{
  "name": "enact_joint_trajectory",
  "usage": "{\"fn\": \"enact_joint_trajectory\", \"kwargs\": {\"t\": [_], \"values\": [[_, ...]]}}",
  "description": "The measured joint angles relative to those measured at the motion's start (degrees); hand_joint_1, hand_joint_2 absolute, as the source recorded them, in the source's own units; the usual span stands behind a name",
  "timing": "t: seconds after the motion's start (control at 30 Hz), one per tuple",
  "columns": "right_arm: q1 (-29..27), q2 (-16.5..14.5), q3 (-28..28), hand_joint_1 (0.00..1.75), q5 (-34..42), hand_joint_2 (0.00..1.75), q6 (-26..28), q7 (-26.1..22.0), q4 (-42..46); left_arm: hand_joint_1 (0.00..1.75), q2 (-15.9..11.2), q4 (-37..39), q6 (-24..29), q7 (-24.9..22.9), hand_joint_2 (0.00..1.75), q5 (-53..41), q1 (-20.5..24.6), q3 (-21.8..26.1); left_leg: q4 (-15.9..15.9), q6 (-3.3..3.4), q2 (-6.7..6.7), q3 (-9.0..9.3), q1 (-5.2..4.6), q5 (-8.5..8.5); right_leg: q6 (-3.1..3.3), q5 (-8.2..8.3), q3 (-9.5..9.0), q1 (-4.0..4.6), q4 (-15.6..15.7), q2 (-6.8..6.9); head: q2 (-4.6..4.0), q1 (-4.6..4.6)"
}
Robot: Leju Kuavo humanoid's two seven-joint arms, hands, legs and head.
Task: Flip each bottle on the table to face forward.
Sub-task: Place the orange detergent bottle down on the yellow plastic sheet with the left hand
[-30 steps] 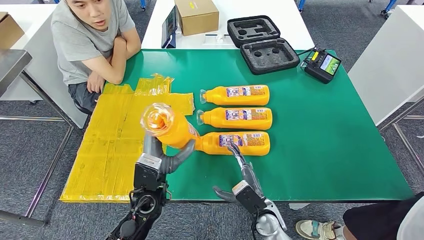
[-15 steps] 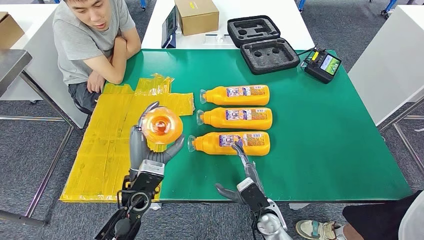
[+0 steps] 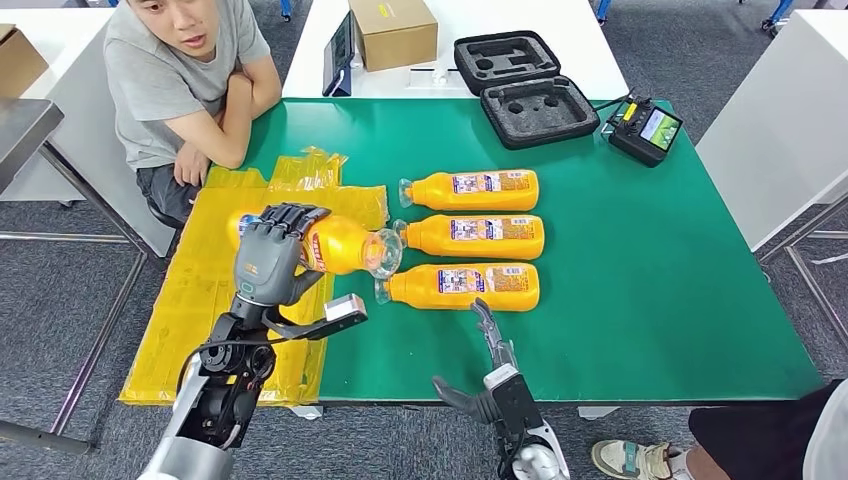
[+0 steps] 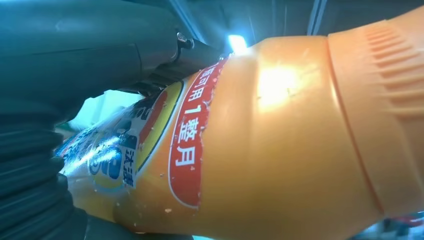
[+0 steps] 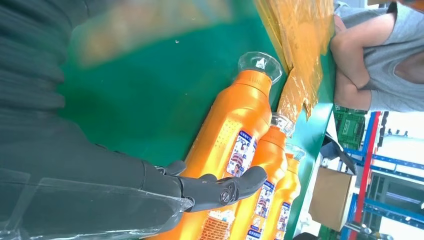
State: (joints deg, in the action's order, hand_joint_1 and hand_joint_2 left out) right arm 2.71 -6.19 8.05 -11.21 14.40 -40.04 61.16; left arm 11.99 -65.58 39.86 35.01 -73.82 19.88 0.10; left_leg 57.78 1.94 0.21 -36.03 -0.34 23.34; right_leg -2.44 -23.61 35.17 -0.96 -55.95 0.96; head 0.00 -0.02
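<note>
Turning the held bottle (image 3: 340, 245) is the step in hand: the left robot hand (image 3: 268, 255) grips it above the yellow sheet (image 3: 200, 320) near the surface's left edge. Its red label band reads "1整月". Next, set it label-forward beside the three lying bottles (image 3: 470, 235). The right robot hand (image 3: 490, 370) is spread, empty, at the near edge.

The bottle (image 3: 340, 245) in my dark grey left hand (image 3: 268, 262) is bright orange with a clear cap; its label carries a red band, white lettering and a blue patch. Three more orange bottles (image 3: 470, 236) show white-and-blue labels. They lie on a green table (image 3: 650, 270) beside crinkled yellow sheeting (image 3: 215, 290).
</note>
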Motion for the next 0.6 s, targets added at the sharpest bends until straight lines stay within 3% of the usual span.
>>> {"fn": "enact_joint_trajectory", "kwargs": {"t": [0.1,0.3,0.47,0.6], "values": [[-0.1,-0.3,0.0,0.00,1.7,1.75,0.0,0.0,-0.2,1.75,0.0,1.2,0.1,-8.3,1.75,-11.3,0.6,3.1,0.0,-0.01,0.02,-0.01,0.01,-0.01,0.00,0.00,0.00,0.00,0.0,-0.01,0.00,0.00],[-0.1,-0.3,0.0,0.00,3.0,1.75,0.6,0.0,-0.6,1.75,-3.8,3.4,0.1,-23.7,1.75,-14.0,2.1,-0.6,0.0,-0.01,0.01,-0.01,0.01,-0.01,0.00,0.00,0.00,0.00,0.0,0.01,0.00,0.01],[0.0,-0.6,-0.1,0.00,2.7,1.75,0.2,0.0,-1.0,1.74,-7.4,6.9,0.1,-31.3,1.75,-14.1,3.3,-5.5,0.0,-0.02,0.02,0.00,0.01,-0.01,0.00,0.00,0.00,0.01,0.0,-0.01,0.00,0.00],[0.0,-0.6,-0.1,0.00,3.3,1.75,0.1,0.0,-1.5,1.73,-9.4,9.9,0.1,-34.1,1.75,-14.1,4.0,-8.5,0.0,-0.02,0.02,0.00,0.01,-0.01,0.00,0.00,0.01,0.00,0.0,0.00,0.00,0.01]]}}
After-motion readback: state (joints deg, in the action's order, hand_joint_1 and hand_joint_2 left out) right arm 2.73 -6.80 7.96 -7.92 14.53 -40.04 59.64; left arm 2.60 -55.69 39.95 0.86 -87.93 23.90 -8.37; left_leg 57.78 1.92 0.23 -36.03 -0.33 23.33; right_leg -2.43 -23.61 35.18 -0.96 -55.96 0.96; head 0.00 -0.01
